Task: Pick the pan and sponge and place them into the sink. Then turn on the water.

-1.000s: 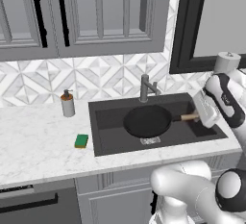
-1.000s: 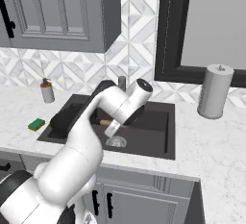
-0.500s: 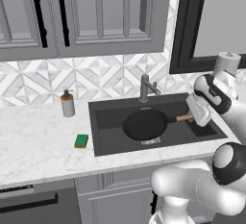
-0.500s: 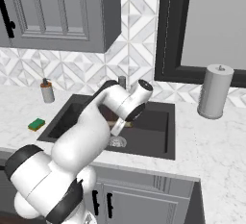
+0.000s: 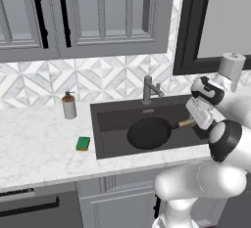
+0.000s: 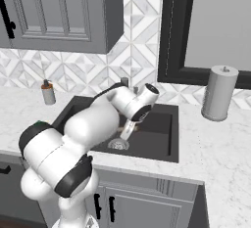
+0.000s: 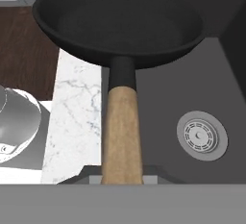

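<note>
So far the job is only partly under way. The two-finger gripper (image 5: 192, 122) is clamped narrowly on the light wooden stick handle of the round black frying pan (image 5: 149, 133), and the pan hangs over the large rectangular dark grey sink (image 5: 109, 122), its bowl out toward nine o'clock from the hand in the left base view. In the hand view the handle runs straight up from the gripper toward twelve o'clock, with the pan bowl (image 7: 117, 21) at the top and the round metal drain (image 7: 202, 135) of the basin at about four o'clock from the handle. The pan appears to be above the basin floor, not resting on it, though the pictures do not settle whether its underside touches; I judge the first placement close to done but not released.

The small rectangular sponge with a green face and yellow layer (image 5: 83, 143) lies on the white marbled counter (image 5: 39, 148), just beside the sink's left rim, at about nine o'clock from the pan. It is untouched, so that pick remains. The grey metal faucet (image 5: 149, 89) stands at the back rim, at twelve o'clock from the pan, and no blue stream of water runs from it; turning it on is the last step left.
</note>
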Robot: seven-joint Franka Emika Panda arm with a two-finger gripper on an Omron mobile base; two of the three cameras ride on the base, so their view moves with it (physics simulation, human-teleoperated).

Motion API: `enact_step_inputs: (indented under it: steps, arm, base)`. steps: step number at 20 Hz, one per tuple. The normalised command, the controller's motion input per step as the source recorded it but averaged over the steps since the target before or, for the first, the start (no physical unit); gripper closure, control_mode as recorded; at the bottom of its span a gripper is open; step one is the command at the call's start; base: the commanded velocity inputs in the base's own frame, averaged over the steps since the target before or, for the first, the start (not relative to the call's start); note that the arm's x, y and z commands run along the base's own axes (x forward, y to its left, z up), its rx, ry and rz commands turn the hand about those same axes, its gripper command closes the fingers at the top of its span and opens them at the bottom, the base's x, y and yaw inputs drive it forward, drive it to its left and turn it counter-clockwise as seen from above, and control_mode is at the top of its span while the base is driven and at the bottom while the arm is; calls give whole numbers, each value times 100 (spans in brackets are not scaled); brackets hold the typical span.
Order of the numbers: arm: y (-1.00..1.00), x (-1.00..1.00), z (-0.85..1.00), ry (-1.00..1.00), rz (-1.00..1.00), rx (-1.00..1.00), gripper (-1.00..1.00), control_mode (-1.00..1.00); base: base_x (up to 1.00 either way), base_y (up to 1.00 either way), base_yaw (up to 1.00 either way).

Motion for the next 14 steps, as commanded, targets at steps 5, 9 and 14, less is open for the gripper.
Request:
enact_step_inputs:
  steps: [5,9,14]
  arm:
    - [-3,15,-19,0,5,-3,100,-100]
    - [0,21,-18,0,0,-3,100,-100]
    - [-5,23,-1,-1,0,1,100,-100]
  base:
    - [0,0,0]
    - [0,0,0]
    - [0,0,0]
